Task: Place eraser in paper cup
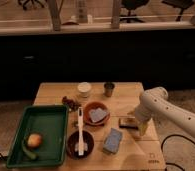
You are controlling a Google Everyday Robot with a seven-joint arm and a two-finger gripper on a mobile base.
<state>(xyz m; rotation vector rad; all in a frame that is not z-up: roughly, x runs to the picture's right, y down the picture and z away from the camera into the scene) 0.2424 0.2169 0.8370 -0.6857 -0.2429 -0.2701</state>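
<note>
A white paper cup [84,89] stands upright at the back of the wooden table [126,102]. A small dark block, which looks like the eraser [125,122], lies flat on the table right of the bowls. My gripper [140,128] hangs from the white arm [163,107] at the table's right side. It is low over the table, right beside the dark block's right end. Its tip is in plain view below the wrist.
A dark cup [109,89] stands right of the paper cup. An orange bowl [96,114] holds a grey piece. A dark bowl [81,142] has a white brush across it. A blue sponge [112,140] lies in front. A green tray [38,135] with an apple is on the left.
</note>
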